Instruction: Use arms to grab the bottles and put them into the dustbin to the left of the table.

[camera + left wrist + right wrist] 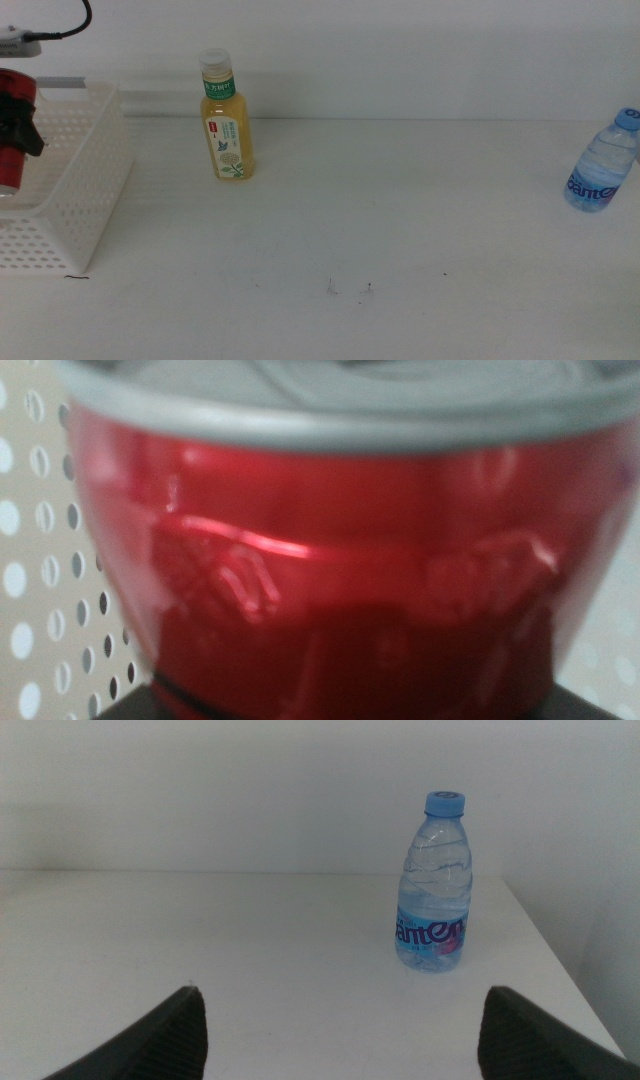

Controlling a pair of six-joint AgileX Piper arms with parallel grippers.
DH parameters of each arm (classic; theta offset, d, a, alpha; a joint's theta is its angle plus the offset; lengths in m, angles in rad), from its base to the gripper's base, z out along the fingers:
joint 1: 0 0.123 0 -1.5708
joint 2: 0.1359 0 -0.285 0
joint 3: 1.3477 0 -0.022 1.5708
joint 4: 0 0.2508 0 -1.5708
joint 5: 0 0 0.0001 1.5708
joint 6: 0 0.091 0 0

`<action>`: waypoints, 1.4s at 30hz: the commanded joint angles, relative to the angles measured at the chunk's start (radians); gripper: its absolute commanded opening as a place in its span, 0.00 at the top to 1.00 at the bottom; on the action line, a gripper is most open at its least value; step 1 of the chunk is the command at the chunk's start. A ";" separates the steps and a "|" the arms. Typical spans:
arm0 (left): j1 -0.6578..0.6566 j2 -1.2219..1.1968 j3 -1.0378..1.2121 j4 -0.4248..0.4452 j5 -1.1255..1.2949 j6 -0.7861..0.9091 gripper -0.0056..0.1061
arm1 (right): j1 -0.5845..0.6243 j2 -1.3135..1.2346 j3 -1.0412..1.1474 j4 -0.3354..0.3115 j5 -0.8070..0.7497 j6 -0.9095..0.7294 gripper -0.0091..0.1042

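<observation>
a: red can (pixel 12 130) is pinched in the left gripper (pixel 22 128), hanging over the white dustbin (pixel 85 190) at the far left edge of the middle view. left wrist view is filled by the can (pixel 330 560), perforated wall behind it. jaws themselves are hidden there, but the can is off any surface, so i read it as clamped.

b: risk?

a: can looks partly cut off by the frame, so i cannot tell how well it is centred over the opening. if it lets go too close to the rim, the can could clip the edge and roll out onto the table (pixel 400 230). also slim metal and smooth, so it could slip early.

b: other two?

a: yellow tea bottle (pixel 227 120) stands upright on the table just beside the dustbin. an arm swinging back out could knock it over. it's tall and narrow, probably tips easily.

b: right side?

a: right gripper (pixel 340 1030) waits raised, jaws partly open, empty. water bottle (pixel 435 885) is upright ahead of it, near the table's right edge and corner. a sloppy approach there could push it off the edge. in the middle view the same bottle (pixel 603 162) sits at the far right.
</observation>
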 commanded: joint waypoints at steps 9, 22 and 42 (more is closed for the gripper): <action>0.001 -0.007 -0.018 -0.003 -0.041 -0.006 0.45 | 0.001 -0.005 0.003 -0.008 -0.010 -0.004 0.10; -0.005 -0.042 -0.020 -0.004 0.000 -0.051 0.11 | 0.001 -0.005 0.003 -0.008 -0.010 -0.004 0.10; -0.386 -0.474 0.330 0.086 -0.388 -0.291 0.11 | 0.001 -0.005 0.003 -0.008 -0.010 -0.004 0.10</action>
